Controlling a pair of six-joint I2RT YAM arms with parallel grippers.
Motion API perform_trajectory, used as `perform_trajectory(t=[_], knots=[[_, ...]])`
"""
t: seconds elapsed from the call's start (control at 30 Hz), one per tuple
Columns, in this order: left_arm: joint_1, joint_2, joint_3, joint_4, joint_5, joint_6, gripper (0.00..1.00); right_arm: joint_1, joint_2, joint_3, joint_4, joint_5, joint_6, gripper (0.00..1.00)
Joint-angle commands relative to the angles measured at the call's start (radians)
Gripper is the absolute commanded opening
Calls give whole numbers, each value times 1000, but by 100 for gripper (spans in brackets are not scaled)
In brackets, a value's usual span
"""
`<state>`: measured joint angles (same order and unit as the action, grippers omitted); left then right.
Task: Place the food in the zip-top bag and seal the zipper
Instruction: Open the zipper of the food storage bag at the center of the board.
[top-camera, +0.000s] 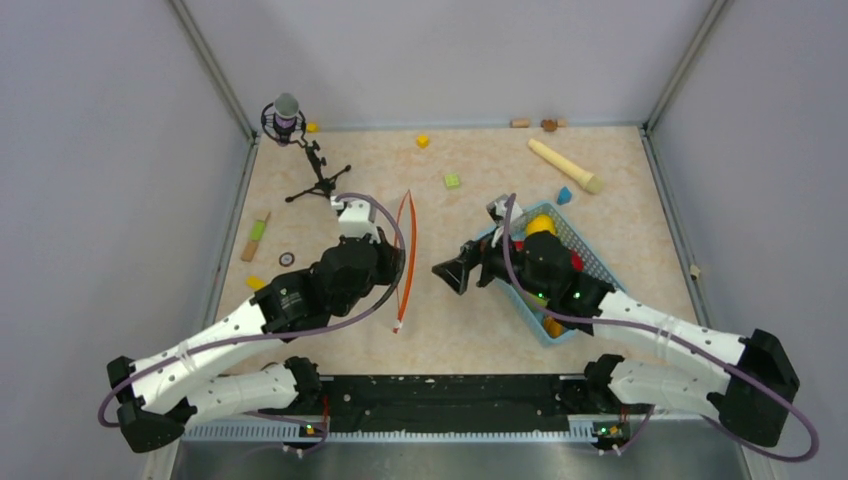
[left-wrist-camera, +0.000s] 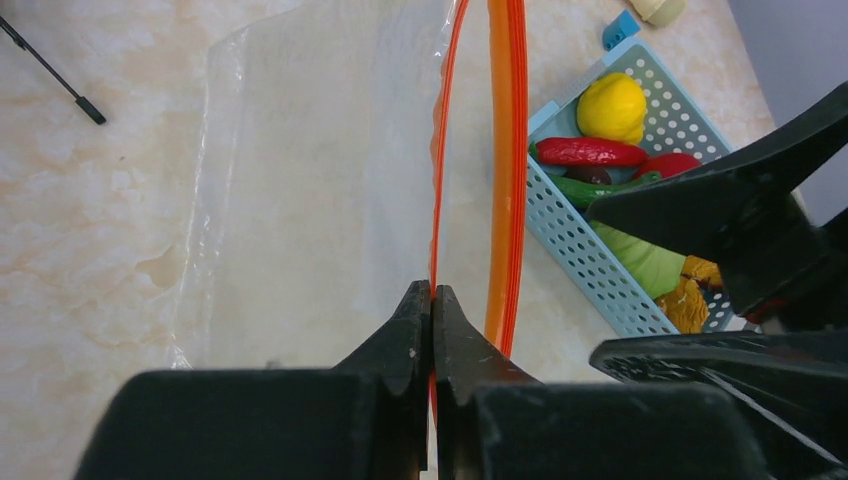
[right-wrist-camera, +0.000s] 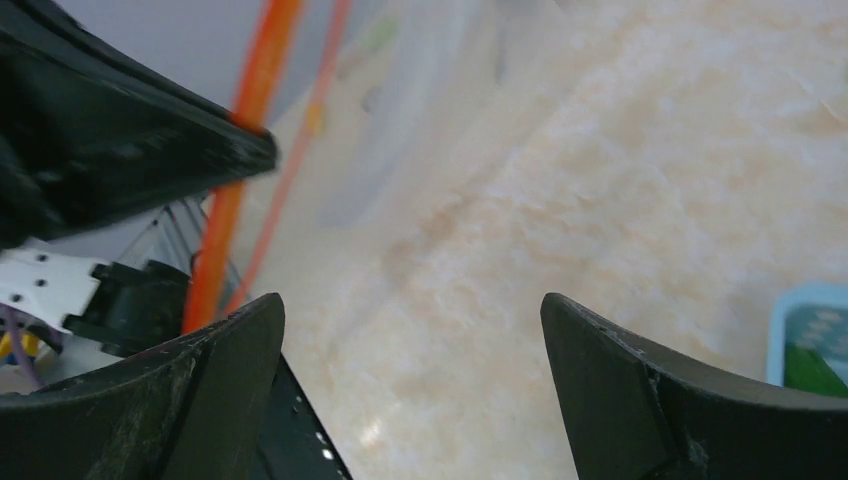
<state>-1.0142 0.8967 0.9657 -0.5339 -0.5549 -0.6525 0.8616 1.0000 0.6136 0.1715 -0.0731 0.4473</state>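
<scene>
- Left gripper (left-wrist-camera: 432, 312) pinches one zipper (left-wrist-camera: 507, 150) lip; one zip-top bag (left-wrist-camera: 320, 180) ahead of it.
- Right gripper (right-wrist-camera: 410, 330) spread wide, empty.
- One basket (left-wrist-camera: 570, 240) to the left tool's right: one lemon (left-wrist-camera: 612, 107), one chili (left-wrist-camera: 592, 152), other food (left-wrist-camera: 645, 262).
- Beige marbled table (left-wrist-camera: 100, 230), grey walls (top-camera: 100, 150).

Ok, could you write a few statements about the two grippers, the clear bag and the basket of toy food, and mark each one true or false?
1. The left gripper is shut on one side of the orange-red zipper strip of the clear plastic zip-top bag. True.
2. The right gripper holds the yellow toy lemon. False: it is open and empty, and the lemon lies in the light-blue plastic mesh basket.
3. The bag's mouth is sealed. False: the two sides of the zipper stand apart.
4. The red toy chili lies in the basket. True.
</scene>
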Motion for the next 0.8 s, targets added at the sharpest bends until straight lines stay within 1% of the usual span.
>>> perform_trajectory(t=[0.0,0.17,0.33,0.5,0.63,0.7,0.73,0.77], knots=[[2,-8,-13,5,-6,0,0,60,66,152,101,49,-40,98],[3,-23,-35,15,15,7,0,81,158,202,146,202,-2,94],[4,-22,-42,26,15,11,0,110,278,295,112,260,-16,90],[3,-30,-53,28,8,11,0,127,360,316,111,330,2,87],[2,-32,-52,17,-7,13,0,127,404,323,72,391,11,78],[2,-44,-49,-11,-73,10,0,127,409,308,47,441,13,74],[2,-53,-50,-33,-122,-3,0,127,406,293,41,469,12,70],[2,-65,-50,-59,-179,-19,0,128,399,274,34,499,14,60]])
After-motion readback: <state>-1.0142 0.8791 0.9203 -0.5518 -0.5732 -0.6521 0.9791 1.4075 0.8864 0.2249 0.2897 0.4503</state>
